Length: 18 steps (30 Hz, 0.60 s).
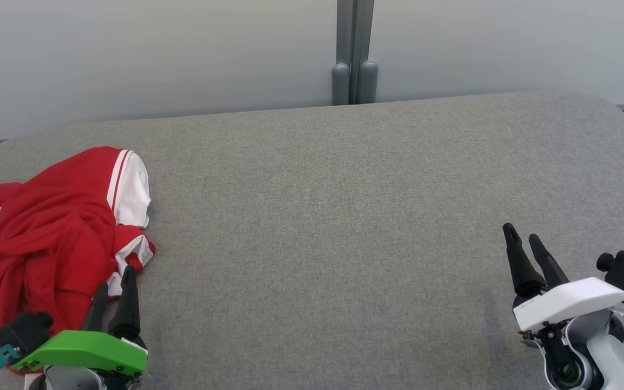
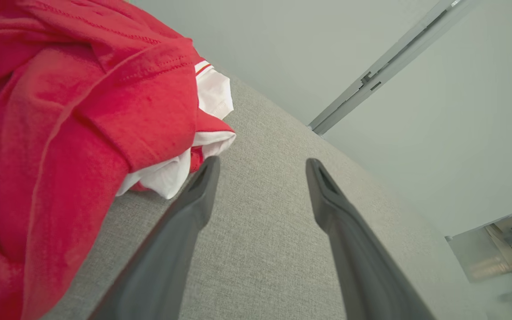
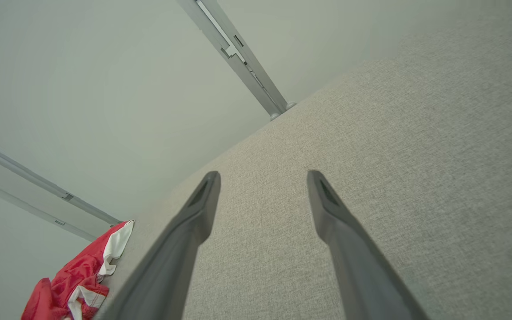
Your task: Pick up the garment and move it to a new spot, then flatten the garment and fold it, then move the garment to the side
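The garment (image 1: 52, 233) is a crumpled red shirt with white sleeve trim, lying in a heap at the left end of the grey table (image 1: 333, 216). My left gripper (image 1: 114, 281) stands open at the lower left, its fingertips at the heap's near right edge and holding nothing. In the left wrist view the garment (image 2: 69, 133) fills the left side, and one finger (image 2: 200, 186) sits just beside a white fold. My right gripper (image 1: 523, 238) is open at the lower right, far from the cloth. The right wrist view has the garment (image 3: 78, 275) small at its lower left.
A pale wall with a grey vertical post (image 1: 354, 54) runs behind the table's far edge. The grey cloth surface stretches bare from the middle to the right end. The table's corners are rounded.
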Available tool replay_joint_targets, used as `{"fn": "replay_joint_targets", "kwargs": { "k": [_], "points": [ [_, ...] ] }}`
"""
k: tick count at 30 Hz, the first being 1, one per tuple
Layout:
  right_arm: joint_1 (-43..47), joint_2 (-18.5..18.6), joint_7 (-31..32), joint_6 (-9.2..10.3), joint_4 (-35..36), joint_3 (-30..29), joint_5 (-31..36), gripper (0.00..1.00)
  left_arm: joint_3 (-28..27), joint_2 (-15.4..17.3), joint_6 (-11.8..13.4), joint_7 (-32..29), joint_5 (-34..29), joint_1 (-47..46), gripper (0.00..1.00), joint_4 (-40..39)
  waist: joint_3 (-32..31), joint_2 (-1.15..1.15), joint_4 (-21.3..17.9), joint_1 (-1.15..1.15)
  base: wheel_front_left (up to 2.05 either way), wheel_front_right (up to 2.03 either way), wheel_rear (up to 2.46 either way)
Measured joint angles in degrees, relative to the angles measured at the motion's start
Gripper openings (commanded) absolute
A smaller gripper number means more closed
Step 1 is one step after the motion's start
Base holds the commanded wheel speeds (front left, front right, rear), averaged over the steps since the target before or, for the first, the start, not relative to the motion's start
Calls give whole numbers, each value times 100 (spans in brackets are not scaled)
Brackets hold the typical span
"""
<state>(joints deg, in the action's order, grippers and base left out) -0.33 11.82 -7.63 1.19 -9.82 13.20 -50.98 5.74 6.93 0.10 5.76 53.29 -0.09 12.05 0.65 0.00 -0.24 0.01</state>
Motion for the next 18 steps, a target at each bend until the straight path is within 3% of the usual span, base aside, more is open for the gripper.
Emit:
{"fn": "replay_joint_targets", "kwargs": {
  "k": [18],
  "points": [
    [122, -20, -244, 237, 59, 163, 1725, 100, 62, 29, 192, 315, -1702, 8, 100, -205, 11, 0, 10, 0, 0, 0, 0]
  ]
}}
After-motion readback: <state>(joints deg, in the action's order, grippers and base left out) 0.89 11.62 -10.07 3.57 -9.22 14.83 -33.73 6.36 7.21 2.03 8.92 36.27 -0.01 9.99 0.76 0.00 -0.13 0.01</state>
